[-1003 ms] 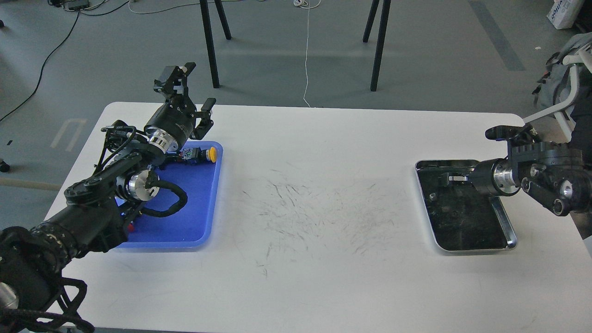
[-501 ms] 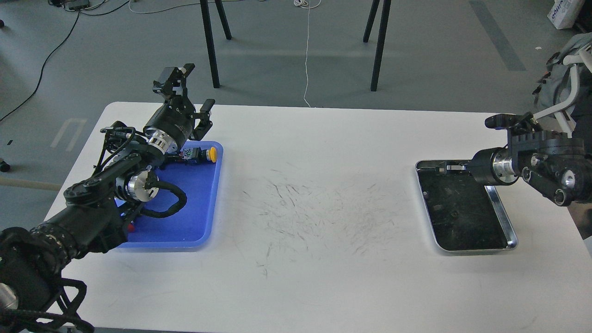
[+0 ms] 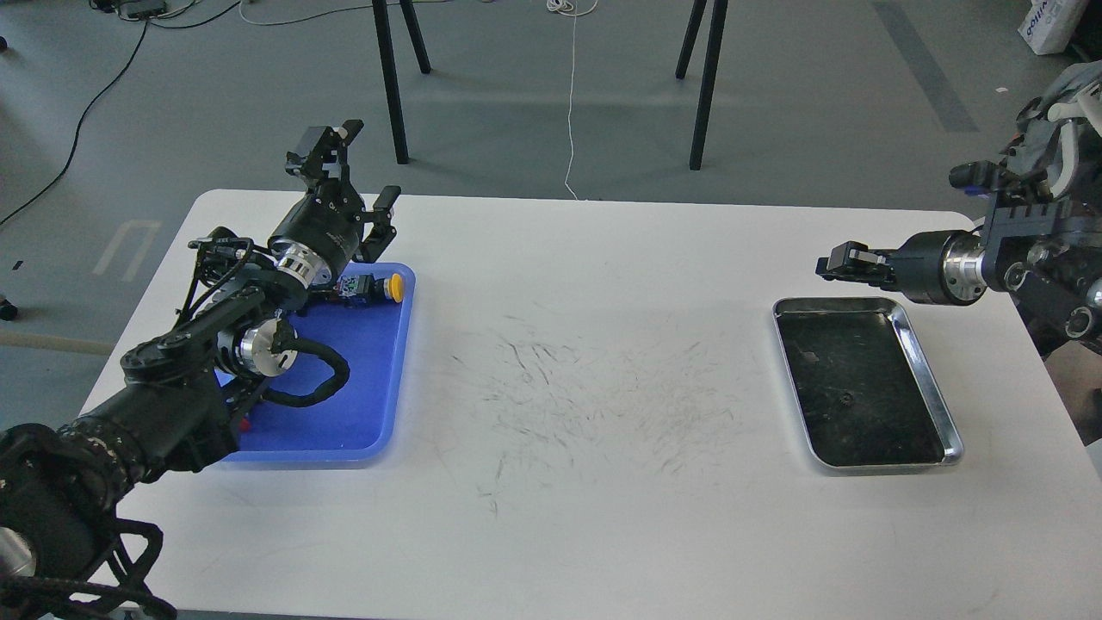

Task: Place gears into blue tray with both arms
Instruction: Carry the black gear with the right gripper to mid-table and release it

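Observation:
The blue tray [image 3: 366,387] lies at the table's left, partly covered by my left arm. My left gripper [image 3: 360,172] is raised over the tray's far edge, its fingers spread open with nothing between them. My right gripper [image 3: 842,263] hovers above the far left corner of the silver tray [image 3: 938,405]. Its fingers look like one dark block, so I cannot tell whether they hold anything. A small dark speck [image 3: 848,398] on the silver tray's bottom may be a gear, but it is too small to be sure.
A push-button switch with a yellow cap [image 3: 394,286] lies in the blue tray's far right corner. A bit of red [image 3: 246,424] peeks out under my left arm. Black stand legs [image 3: 392,86] rise beyond the table's far edge.
My right gripper has lifted out of the silver tray and moved up and away toward the far edge. My left arm has barely moved.

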You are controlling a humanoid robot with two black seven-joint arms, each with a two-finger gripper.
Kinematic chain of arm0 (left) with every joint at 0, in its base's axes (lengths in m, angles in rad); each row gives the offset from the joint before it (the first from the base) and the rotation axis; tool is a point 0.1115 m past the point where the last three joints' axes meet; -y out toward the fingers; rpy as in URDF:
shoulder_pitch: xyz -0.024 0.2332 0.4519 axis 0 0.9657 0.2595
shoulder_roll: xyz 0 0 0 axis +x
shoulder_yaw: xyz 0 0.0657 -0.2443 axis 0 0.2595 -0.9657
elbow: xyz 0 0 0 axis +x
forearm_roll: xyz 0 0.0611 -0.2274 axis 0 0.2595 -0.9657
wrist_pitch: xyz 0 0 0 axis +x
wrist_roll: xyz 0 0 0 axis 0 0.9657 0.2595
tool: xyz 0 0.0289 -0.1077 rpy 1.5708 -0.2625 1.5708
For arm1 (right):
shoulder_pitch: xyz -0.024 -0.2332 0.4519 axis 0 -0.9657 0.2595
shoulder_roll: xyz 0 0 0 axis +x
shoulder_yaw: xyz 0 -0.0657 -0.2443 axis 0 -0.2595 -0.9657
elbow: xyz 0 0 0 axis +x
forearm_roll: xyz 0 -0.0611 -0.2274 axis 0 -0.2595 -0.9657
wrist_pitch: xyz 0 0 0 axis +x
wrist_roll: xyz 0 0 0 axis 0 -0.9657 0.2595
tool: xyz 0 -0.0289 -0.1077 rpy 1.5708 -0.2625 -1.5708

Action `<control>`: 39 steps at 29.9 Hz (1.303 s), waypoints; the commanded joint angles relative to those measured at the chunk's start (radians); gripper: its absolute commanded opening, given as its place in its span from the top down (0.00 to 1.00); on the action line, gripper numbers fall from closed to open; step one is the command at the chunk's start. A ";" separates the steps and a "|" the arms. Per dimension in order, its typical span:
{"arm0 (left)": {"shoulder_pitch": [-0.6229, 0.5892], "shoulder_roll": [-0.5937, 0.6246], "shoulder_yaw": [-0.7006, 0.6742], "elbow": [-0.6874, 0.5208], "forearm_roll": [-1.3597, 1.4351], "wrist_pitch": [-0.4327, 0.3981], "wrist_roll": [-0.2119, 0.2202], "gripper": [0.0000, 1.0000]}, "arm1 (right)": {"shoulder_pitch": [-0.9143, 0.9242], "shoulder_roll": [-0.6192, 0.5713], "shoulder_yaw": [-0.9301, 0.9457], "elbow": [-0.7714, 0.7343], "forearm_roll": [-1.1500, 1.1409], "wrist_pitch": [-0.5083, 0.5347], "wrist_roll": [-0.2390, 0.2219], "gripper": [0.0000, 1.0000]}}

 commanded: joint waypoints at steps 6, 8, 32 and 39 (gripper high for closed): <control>-0.003 0.000 0.000 -0.001 0.000 0.002 0.000 0.00 | -0.010 0.115 0.009 0.006 0.006 0.001 0.001 0.87; -0.005 0.001 0.000 -0.001 0.000 0.002 0.000 0.00 | -0.012 0.149 0.007 0.003 0.004 0.001 0.000 0.87; -0.012 0.003 0.000 -0.001 0.000 -0.004 0.000 0.00 | 0.074 0.482 -0.160 0.011 -0.012 0.001 0.000 0.87; -0.006 0.003 0.000 -0.001 0.000 -0.007 0.000 0.00 | 0.080 0.482 -0.171 0.058 -0.011 0.001 0.000 0.87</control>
